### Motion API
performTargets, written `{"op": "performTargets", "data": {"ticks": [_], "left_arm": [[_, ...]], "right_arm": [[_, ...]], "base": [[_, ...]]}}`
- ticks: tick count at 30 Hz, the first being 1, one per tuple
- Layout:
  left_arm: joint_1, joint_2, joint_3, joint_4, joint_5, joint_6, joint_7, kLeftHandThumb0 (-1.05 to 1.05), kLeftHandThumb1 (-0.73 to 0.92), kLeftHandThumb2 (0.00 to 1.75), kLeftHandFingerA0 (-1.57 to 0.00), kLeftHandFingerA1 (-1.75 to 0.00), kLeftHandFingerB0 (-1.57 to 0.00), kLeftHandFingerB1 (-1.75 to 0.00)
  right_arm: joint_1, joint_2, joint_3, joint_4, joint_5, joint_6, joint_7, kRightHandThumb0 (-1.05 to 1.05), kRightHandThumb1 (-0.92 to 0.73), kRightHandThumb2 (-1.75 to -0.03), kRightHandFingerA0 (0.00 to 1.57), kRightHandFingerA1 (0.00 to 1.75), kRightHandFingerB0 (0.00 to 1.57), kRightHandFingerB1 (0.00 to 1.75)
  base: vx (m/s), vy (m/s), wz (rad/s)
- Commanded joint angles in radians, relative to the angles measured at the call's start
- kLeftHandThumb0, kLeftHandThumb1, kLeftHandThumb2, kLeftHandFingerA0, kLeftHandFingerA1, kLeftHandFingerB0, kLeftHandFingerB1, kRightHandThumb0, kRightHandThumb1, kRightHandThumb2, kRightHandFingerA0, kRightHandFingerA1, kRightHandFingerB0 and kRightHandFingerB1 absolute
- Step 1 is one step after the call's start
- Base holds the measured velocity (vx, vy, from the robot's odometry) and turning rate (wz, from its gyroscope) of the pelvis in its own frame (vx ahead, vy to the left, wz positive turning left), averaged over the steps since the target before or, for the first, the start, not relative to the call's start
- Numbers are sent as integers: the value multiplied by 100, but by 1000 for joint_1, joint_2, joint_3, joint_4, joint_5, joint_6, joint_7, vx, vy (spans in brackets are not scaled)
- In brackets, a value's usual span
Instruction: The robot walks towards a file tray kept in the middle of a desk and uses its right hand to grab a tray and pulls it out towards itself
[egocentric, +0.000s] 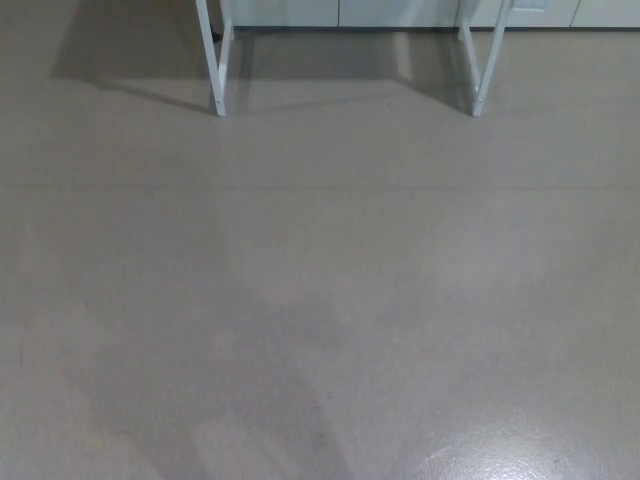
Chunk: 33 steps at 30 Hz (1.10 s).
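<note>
Neither the file tray nor the desk top shows in the head view. Only the desk's white legs appear at the top of the picture, a left leg (214, 60) and a right leg (487, 60), each resting on the floor. Neither of my hands nor any part of my arms is in the picture.
Beige smooth floor (320, 300) fills nearly the whole view, with a soft shadow across its lower middle and a light glare at the bottom right. A white wall or cabinet base (400, 12) runs along the top edge behind the desk legs.
</note>
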Motion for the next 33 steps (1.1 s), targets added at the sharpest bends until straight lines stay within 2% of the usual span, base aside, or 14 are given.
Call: {"op": "performTargets", "data": {"ticks": [1,13,23,25,26,27,33], "left_arm": [[71,36,89,-111,-146,-85,-136,-26,60,56,-41,-38,-40,-37],[96,26,95,-133,-128,-62,-147,-25,60,56,-42,-38,-40,-36],[96,39,77,-137,-98,-69,-146,-24,60,58,-42,-38,-40,-37],[96,35,77,-142,-104,-65,-149,-25,59,57,-42,-38,-40,-37],[97,36,77,-141,-104,-71,-152,-34,54,69,-38,-45,-37,-43],[100,36,76,-145,-106,-73,-158,-26,59,57,-41,-39,-39,-37],[101,47,67,-139,-96,-82,-158,-25,60,58,-43,-39,-40,-37]], "right_arm": [[86,40,-62,-73,79,-266,-39,-27,-81,-63,51,65,39,47],[83,42,-77,-3,68,-328,-22,-27,-81,-64,53,66,39,49],[88,47,-65,-26,44,-313,-31,-27,-81,-63,53,67,39,48],[88,47,-64,-29,43,-317,-33,-27,-81,-63,54,70,40,49],[84,45,-65,-19,43,-321,-32,-29,-81,-63,55,70,41,49],[79,42,-66,-9,44,-325,-30,-29,-82,-63,54,71,41,49],[64,35,-65,17,34,-338,-39,-29,-81,-63,57,70,41,49]], "base": [[0,0,0],[0,0,0],[22,28,14],[12,167,-5],[83,245,-28],[130,336,-41],[177,465,-32]]}}
